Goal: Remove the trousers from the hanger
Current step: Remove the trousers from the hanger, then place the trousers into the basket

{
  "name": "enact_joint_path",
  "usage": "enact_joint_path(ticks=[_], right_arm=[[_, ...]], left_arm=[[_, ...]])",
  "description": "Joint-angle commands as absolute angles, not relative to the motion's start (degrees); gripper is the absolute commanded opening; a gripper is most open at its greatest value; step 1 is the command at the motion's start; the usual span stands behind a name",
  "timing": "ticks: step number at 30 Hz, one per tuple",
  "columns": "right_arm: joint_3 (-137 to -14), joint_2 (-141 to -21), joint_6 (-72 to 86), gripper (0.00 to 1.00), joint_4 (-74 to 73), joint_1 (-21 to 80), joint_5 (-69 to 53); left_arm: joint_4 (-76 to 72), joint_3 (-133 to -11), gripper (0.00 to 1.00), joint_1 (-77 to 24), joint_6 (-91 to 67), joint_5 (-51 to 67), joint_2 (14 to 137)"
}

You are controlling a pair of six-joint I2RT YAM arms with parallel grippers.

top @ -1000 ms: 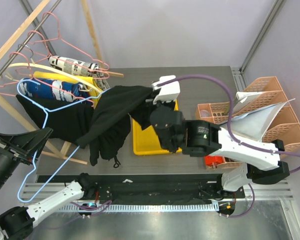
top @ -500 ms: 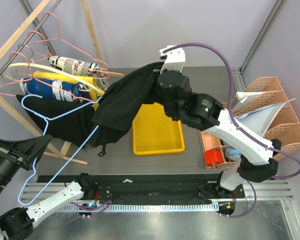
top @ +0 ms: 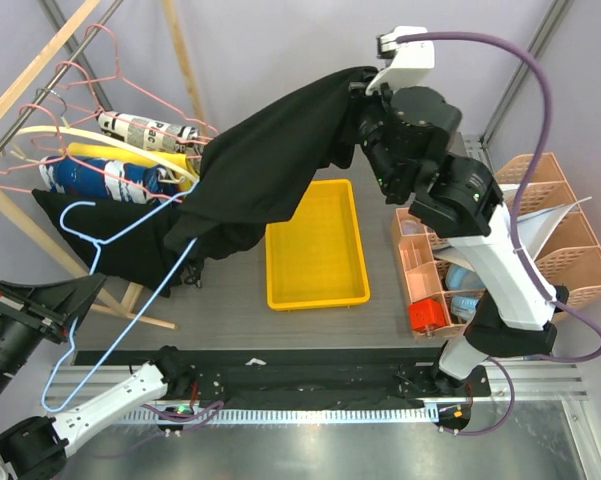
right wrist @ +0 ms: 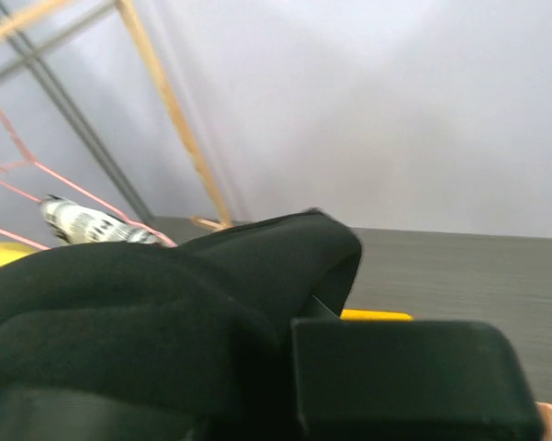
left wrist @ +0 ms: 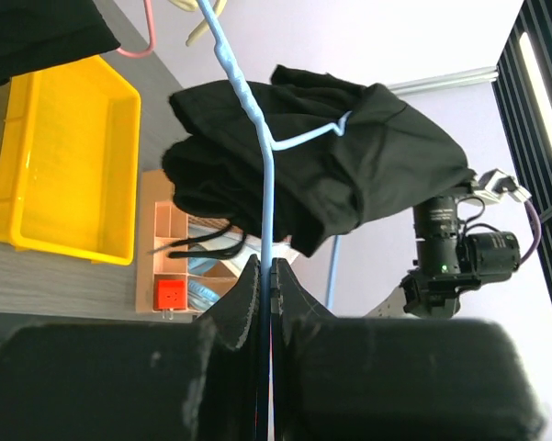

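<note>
A: Trousers [top: 270,165] strung high over the table [top: 230,310]! One end is draped on the blue hanger [top: 97,243] low left, the other is up at the right claw [top: 363,95].

B: Right claw looks clamped on the cloth, though fabric hides its fingers. Left claw [left wrist: 264,285] pinches the hanger wire, so the pull runs up-right, away from it.
</note>
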State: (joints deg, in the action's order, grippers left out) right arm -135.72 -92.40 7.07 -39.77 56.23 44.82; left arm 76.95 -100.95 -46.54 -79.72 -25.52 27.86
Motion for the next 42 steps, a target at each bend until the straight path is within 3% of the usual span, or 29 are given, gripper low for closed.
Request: enact_joint_path(ticks=[1, 6, 14, 20, 42], right_arm=[[-142.82, -88.42, 14.05, 0.01, -36.21, 54.41, 42.37], [-140.37, -82.8, 17.14, 0.01, -34.01, 54.49, 39.11], [-132.37, -71.29, 22.05, 0.01, -35.33, 54.49, 39.99], [-123.5, -63.46, 22.94, 0.01, -35.95, 54.49, 45.61], [-114.01, -76.38, 17.5, 0.01, -36.57, 54.49, 39.29]], left_arm=[[87.71, -102.83, 0.0, -46.49, -74.63, -32.17, 29.35], [95.17, -101.35, 0.0, -46.49, -70.32, -35.85, 31.11], [95.19, -93.7, 0.0, -46.41, -66.36, -37.53, 28.83], [95.19, -90.71, 0.0, -46.41, -65.48, -38.06, 28.21], [88.16, -97.38, 0.0, -46.41, -59.07, -30.07, 27.42]])
